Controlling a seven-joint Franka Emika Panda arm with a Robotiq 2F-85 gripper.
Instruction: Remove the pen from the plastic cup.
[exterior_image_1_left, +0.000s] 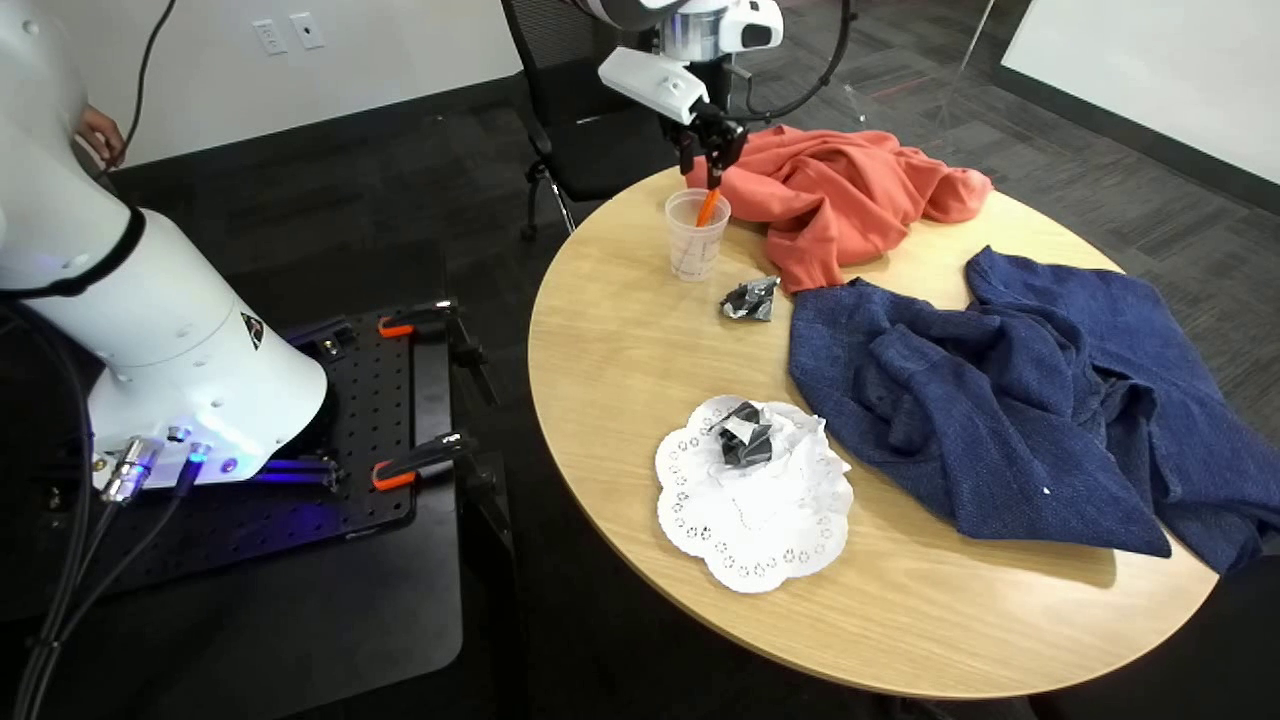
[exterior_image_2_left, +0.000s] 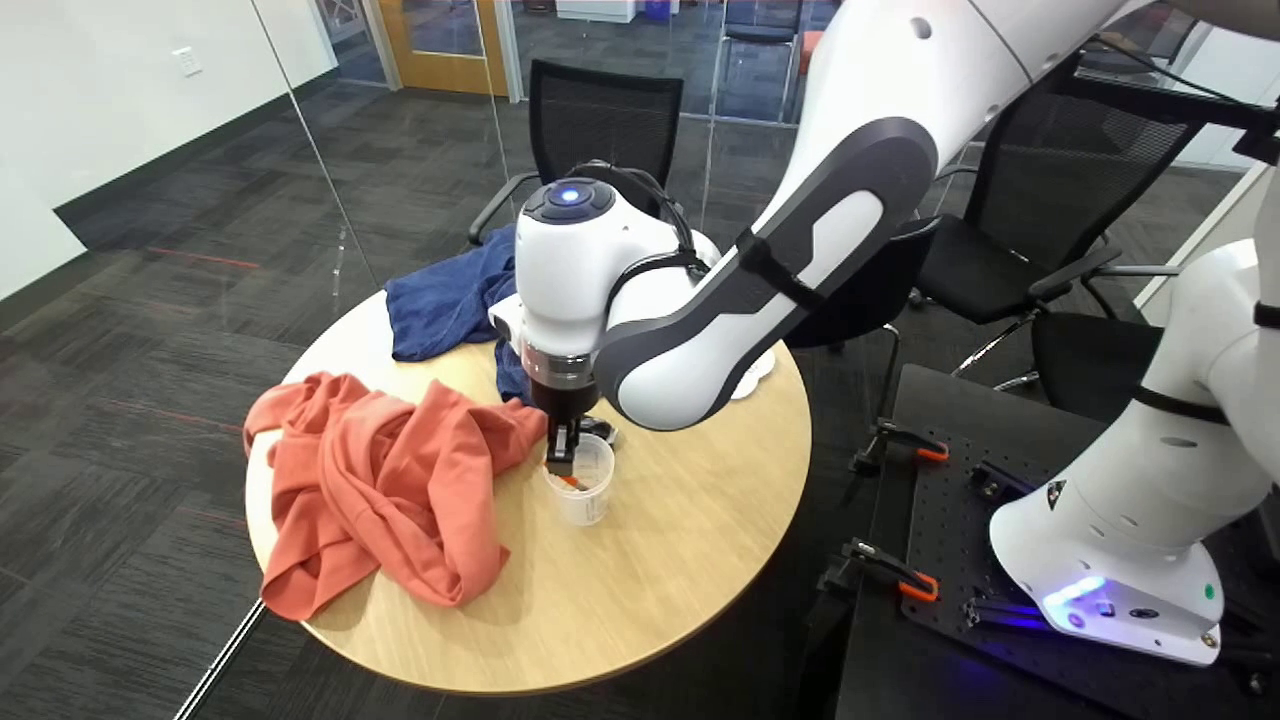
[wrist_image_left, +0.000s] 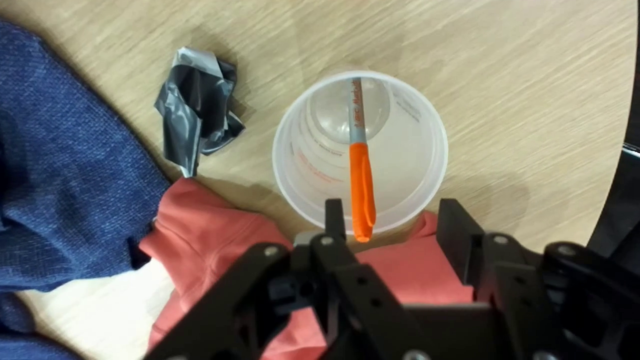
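The translucent plastic cup (wrist_image_left: 286, 170) stands upright on the table; it also shows in both exterior views (exterior_image_1_left: 692, 255) (exterior_image_2_left: 585, 508). The pen (wrist_image_left: 362, 185), with an orange cap and a grey barrel, leans inside it, its cap end sticking up at the rim; it also shows in both exterior views (exterior_image_1_left: 708, 206) (exterior_image_2_left: 572, 482). My gripper (wrist_image_left: 387, 215) is open above the cup's edge. In the wrist view the cap end lies between the two fingers, closer to the left one, with gaps on both sides. In an exterior view the gripper (exterior_image_1_left: 703, 178) is right at the pen's top.
A crumpled grey-black wrapper (wrist_image_left: 200, 107) lies beside the cup. A coral cloth (exterior_image_1_left: 840, 190) lies close behind it, and a dark blue cloth (exterior_image_1_left: 1000, 400) lies farther along. A white doily (exterior_image_1_left: 690, 500) holds another crumpled wrapper and white paper. The round table's edge (exterior_image_2_left: 640, 655) is near.
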